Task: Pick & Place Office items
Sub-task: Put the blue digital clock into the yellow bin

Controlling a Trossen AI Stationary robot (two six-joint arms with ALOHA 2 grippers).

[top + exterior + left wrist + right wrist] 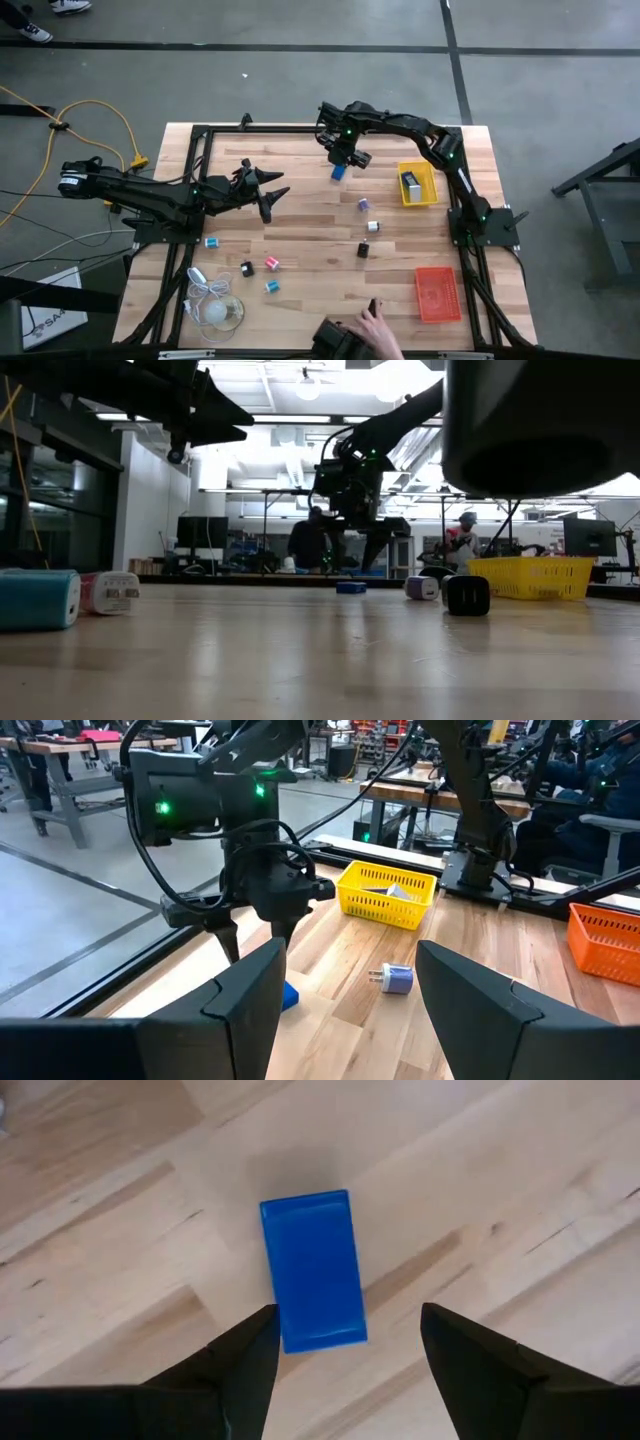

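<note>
Right gripper [345,1345] poised directly above blue piece [312,1270] lying flat on the surface [520,1200], jaws spread, nothing held; left gripper [345,990] waiting, jaws released. Risk of nudging it askew if descending off-centre.

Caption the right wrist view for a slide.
Right gripper hovers with open jaws straddling a blue block lying on the wooden table.
</note>
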